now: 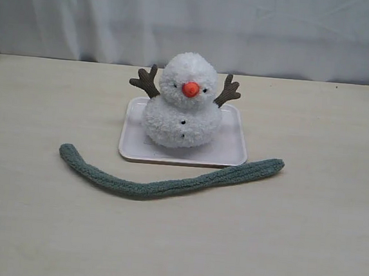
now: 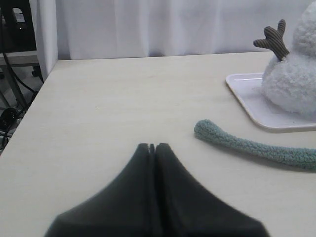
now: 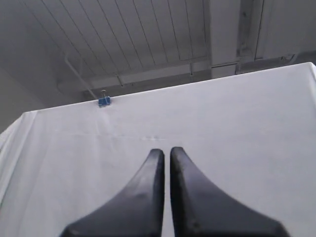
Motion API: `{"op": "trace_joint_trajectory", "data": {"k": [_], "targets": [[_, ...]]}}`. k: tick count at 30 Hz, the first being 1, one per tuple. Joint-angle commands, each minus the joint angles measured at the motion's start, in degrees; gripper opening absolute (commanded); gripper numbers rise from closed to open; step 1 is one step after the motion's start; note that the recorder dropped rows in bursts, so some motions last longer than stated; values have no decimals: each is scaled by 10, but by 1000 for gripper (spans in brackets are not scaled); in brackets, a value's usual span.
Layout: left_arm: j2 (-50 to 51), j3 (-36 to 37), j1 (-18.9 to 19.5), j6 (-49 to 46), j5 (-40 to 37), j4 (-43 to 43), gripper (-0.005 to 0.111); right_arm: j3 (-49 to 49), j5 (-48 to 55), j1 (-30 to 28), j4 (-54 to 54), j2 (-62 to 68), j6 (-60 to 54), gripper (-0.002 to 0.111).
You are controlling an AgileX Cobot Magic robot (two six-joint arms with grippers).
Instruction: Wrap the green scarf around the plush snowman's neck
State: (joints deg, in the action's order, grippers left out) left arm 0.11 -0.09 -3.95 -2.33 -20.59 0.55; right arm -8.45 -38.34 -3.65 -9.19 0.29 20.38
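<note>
Over the pale surface (image 2: 108, 108), the left hand (image 2: 152, 146) hangs w/ its 2 fingers pressed together, gripping nothing. Near it, ahead & off to one side, lies 1 rounded end of the green scarf (image 2: 247, 145), flat on the surface; the rest runs out of frame. Past that, the white tray (image 2: 247, 96) & the plush snowman (image 2: 291, 84) are cut by the frame edge: only part of the body, a bit of head & 1 of the twig arms (image 2: 273, 40) show. Dark gear w/ cables (image 2: 12, 59) beyond the surface's far corner is too dim to make out.

The right hand (image 3: 166, 150) points up at a white curtain (image 3: 222, 123), fingers all but together w/ a thin slit betw. them, empty. That view takes in only the curtain, 1 blue clip (image 3: 103, 101) at its top edge & ceiling (image 3: 148, 39) panels.

Exterior view, counted: 1 snowman, upright on 1 tray; 2 twig arms, 1 orange nose (image 1: 190, 89), 2 black eyes (image 1: 205, 89), 2 black buttons (image 1: 183, 121). Eyes are tiny, barely legible. The neck (image 1: 172, 102) is a shallow crease betw. head & body, bare, partly lost in fluff. 1 scarf, in a shallow curve on the surface in front of the tray, apart from the neck. Its right part lies just beside the tray's front corner; touching or not, can't tell. Its left end reaches past the tray's left side.
</note>
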Motion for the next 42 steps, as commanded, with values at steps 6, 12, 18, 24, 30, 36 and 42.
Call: {"op": "trace_joint_trajectory", "data": {"k": [6,12,18,24,30,36,42], "targets": [[-1,1,-1,2,8,0,0,-232,228,-2,-29,154,28,63],[-1,1,-1,2,8,0,0,-342,318,-2,-165,281,28,87],[-1,1,-1,2,8,0,0,-434,485,-2,-212,413,28,86],[-1,1,-1,2,8,0,0,-467,596,-2,-166,530,-16,86],[-1,1,-1,2,8,0,0,-529,736,-2,225,693,-409,86],[-1,1,-1,2,8,0,0,-533,778,110,458,837,-762,86],[-1,1,-1,2,8,-1,0,-549,744,199,430,946,-738,86]]}}
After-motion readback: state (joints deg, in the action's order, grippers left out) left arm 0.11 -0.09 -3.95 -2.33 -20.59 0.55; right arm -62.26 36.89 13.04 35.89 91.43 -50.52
